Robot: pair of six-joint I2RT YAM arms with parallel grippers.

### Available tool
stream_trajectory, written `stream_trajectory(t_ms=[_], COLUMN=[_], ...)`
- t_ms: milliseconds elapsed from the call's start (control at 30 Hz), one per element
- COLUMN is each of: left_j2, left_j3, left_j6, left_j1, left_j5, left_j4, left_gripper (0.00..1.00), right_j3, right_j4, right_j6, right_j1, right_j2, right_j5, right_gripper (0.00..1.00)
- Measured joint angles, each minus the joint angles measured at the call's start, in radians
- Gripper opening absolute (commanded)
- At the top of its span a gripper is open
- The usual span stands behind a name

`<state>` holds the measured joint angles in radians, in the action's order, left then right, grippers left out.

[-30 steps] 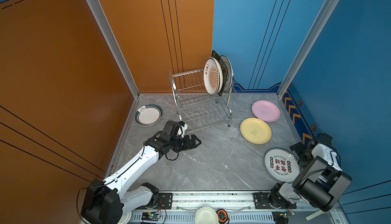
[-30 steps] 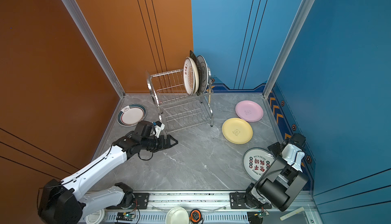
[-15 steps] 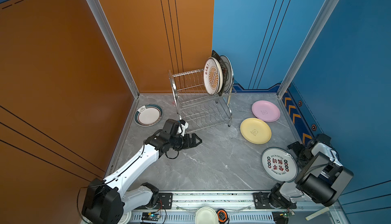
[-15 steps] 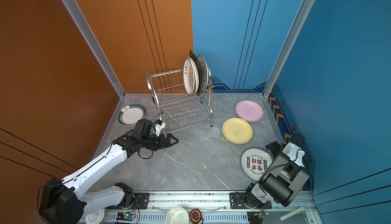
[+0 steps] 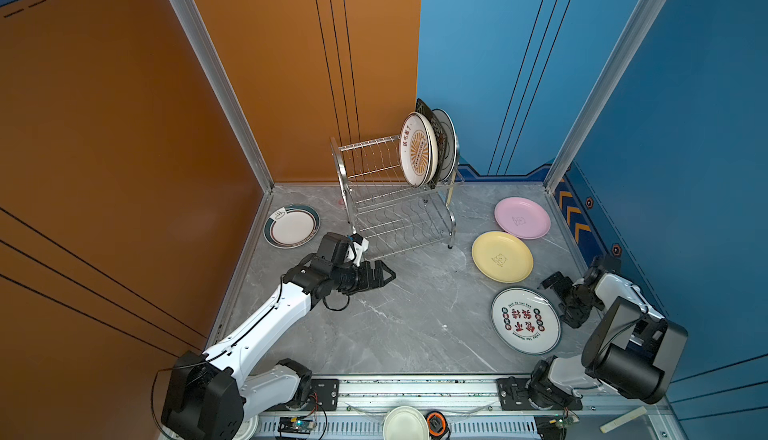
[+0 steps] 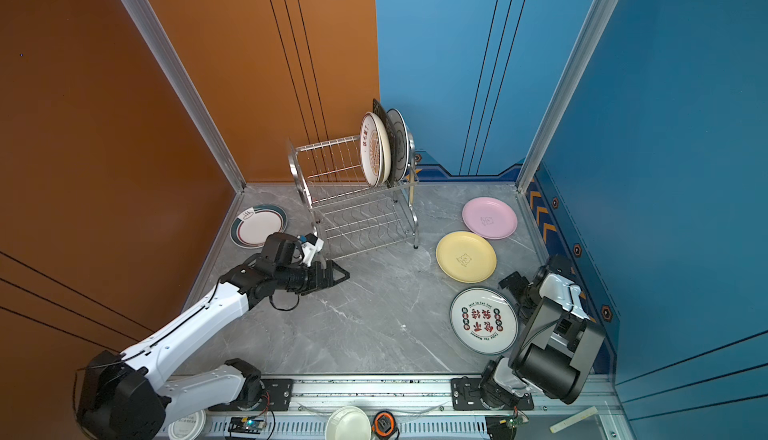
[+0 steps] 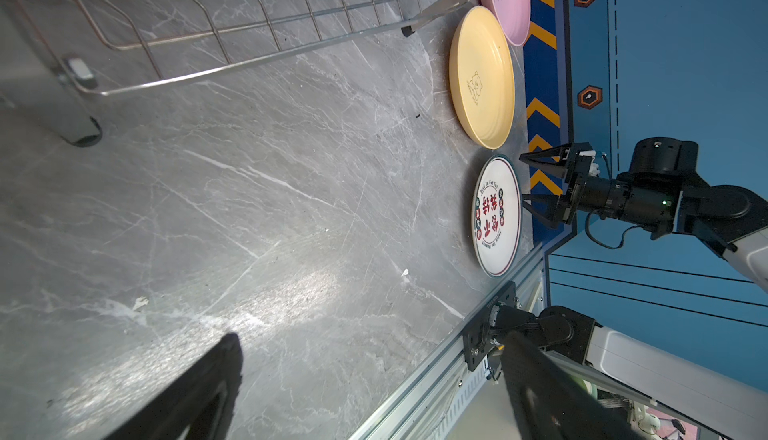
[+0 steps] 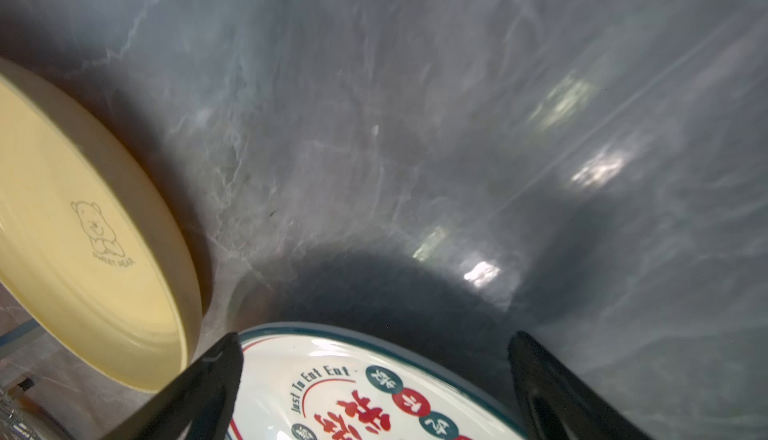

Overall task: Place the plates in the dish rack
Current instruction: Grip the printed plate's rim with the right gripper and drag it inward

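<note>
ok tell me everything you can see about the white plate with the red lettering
Round white plate, glossy like glazed ceramic, with a thin dark teal rim line, large red characters in the middle, a ring of small red and teal dots, and black "Just To Eat Eat" lettering. It seems to lie face up on the grey marble-look table, just apart from the yellow plate. The right end effector is open at its rim, fingers spread beside the edge; contact is unclear.

Steel dish rack (image 5: 395, 205) with seemingly 3 upright plates (image 5: 417, 149) on top; 4 flat plates (image 5: 502, 257) nearby.
</note>
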<state>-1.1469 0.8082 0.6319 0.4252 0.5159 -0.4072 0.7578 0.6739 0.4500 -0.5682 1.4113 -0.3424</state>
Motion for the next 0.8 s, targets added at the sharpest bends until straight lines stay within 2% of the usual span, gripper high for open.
stream_trajectory(t_ms=[533, 800], left_j2=[0.008, 0.014], left_j3=[-0.027, -0.029], left_j6=[0.000, 0.000], left_j1=[-0.008, -0.013], left_j5=[0.010, 0.017], left_j4=[0.024, 0.026], left_gripper=[0.98, 0.98], right_j3=[-0.119, -0.156], right_j4=[0.003, -0.058], right_j6=[0.249, 0.397], right_j1=[0.400, 0.622], right_j2=[-0.179, -0.242], right_j5=[-0.044, -0.048], right_gripper=[1.00, 1.00])
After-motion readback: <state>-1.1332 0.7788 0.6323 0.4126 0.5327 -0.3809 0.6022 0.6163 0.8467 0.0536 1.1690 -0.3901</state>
